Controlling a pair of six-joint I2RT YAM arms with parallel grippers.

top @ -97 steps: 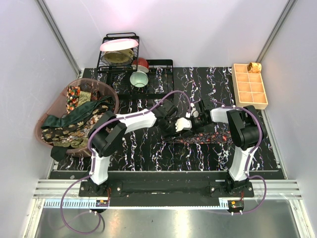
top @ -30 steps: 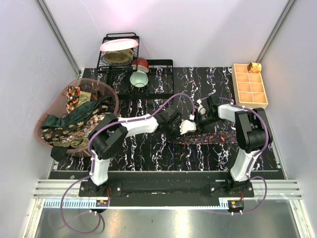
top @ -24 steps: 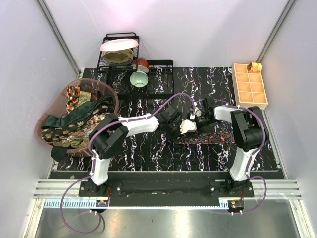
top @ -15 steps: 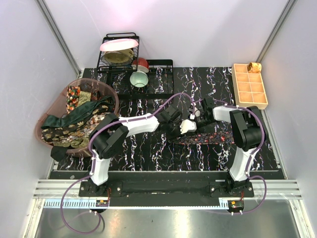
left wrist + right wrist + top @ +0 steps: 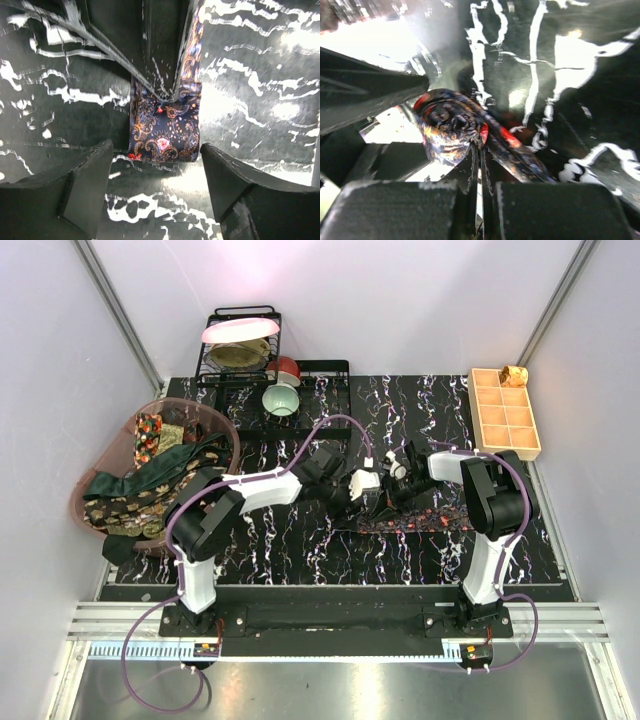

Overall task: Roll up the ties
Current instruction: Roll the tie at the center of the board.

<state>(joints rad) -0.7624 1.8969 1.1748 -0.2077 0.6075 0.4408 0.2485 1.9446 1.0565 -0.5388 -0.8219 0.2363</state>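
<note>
While on the mat point(image 5: 300, 540), one tie point(image 5: 440, 519).

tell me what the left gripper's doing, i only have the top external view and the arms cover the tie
Observer: In the left wrist view the left gripper is open, its jaws wide apart on either side of the flat folded end of the tie, not closed on it.
Operator: and the right one, is it on the fabric
Observer: In the right wrist view the right gripper is shut, with a curled bunch of the tie right at its tips; it looks pinched.
Operator: what pattern is it
Observer: Close up it is dark blue paisley with small red spots.
</note>
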